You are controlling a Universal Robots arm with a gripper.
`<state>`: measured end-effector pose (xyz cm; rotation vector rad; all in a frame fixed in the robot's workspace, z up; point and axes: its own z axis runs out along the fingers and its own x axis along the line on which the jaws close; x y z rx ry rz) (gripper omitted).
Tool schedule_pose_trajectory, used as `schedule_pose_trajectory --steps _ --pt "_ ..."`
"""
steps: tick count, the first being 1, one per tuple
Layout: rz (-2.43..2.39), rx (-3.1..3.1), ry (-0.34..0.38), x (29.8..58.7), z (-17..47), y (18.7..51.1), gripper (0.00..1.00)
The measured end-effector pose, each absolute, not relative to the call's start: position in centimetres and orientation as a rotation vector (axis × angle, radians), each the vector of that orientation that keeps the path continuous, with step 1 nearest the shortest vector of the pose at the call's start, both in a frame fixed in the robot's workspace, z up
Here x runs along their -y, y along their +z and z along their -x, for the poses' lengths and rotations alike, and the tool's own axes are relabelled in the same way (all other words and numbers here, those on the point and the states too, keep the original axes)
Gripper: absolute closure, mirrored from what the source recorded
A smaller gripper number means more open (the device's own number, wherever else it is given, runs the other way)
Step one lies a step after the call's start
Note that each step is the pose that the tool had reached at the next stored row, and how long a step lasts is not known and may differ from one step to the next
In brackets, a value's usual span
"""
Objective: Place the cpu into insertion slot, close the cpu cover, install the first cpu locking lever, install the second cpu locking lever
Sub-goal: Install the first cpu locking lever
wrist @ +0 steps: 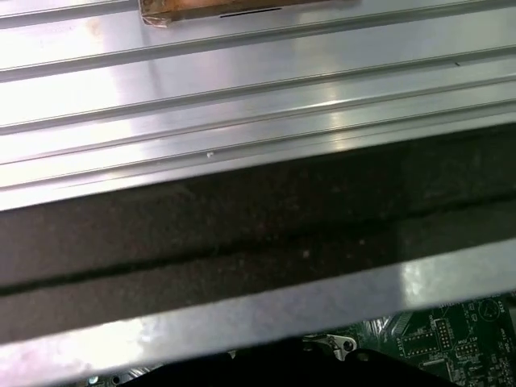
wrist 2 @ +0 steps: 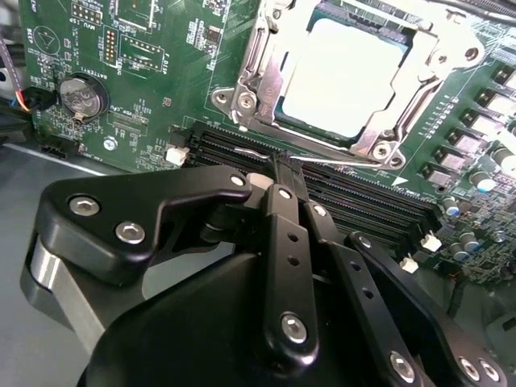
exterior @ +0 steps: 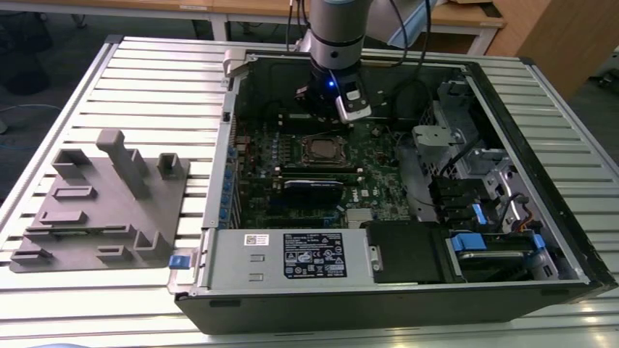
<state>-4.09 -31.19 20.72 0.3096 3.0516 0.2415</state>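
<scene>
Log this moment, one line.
cpu: in insertion slot | cpu cover: down over it | gripper: shut, at slot's edge

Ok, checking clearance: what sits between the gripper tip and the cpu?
In the second wrist view, long black slots and a thin metal lever lie between the gripper and the cpu.

A ribbed metal table [exterior: 145, 72] carries an open computer case [exterior: 387, 308] and, beside it toward the exterior view's left, a grey moulded fixture [exterior: 97, 217].
</scene>
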Motion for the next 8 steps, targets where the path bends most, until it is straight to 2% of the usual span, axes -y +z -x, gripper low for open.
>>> schedule_pose_trajectory --steps 8 --pt "-0.347 -3.046 0.240 31.16 4.13 20.59 0.89"
